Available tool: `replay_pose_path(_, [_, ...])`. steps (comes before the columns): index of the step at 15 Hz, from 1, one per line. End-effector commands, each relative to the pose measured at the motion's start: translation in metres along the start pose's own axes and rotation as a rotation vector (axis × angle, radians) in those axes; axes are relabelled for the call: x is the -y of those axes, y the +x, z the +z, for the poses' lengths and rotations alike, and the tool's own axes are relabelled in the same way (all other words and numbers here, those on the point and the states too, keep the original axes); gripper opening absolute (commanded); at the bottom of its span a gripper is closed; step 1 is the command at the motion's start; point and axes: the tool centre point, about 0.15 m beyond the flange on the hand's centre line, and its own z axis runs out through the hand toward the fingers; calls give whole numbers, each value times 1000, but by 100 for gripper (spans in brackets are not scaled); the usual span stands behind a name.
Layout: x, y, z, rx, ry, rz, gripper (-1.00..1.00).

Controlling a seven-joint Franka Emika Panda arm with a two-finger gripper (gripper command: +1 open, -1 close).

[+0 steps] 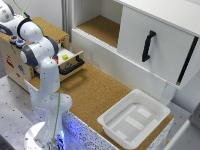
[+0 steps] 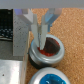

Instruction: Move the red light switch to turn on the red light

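In the wrist view, the red switch [image 2: 51, 49] is a round red piece in a grey ring, set on top of a wooden box. My gripper [image 2: 39, 36] points straight down at it. The fingers are pressed together, and their tips touch the red piece at its near edge. A blue switch [image 2: 50, 77] in a similar grey ring sits right beside it. In the exterior view, the arm's hand [image 1: 11, 25] hangs over the wooden box [image 1: 15, 65] at the exterior view's left. The fingertips are hidden there. I cannot make out a red light.
An open drawer [image 1: 71, 62] with a black handle and a yellow object [image 1: 65, 57] sticks out of the box. A white tray [image 1: 134, 117] sits on the cork tabletop [image 1: 95, 90]. A white cabinet with a black handle [image 1: 147, 45] stands behind.
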Motion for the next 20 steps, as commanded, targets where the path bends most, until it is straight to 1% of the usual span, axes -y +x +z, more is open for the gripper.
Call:
replay_pose_path(1, [-10, 50, 16, 200, 21, 13, -100])
replay_pose_path(5, [-7, 44, 12, 203, 27, 23, -100])
replay_pose_path(7, [-13, 45, -8, 171, 14, 40, -100])
replay_pose_path(8, [-18, 44, -15, 166, 2, 44, -100])
replay_pose_path(10, [-26, 44, -20, 163, -17, 54, -100])
replay_pose_path(12, [-30, 43, -22, 162, -21, 58, -100])
replay_pose_path(14, [-31, 41, -18, 169, -17, 59, -100])
replay_pose_path(20, [-33, 39, 16, 207, 18, 43, -100])
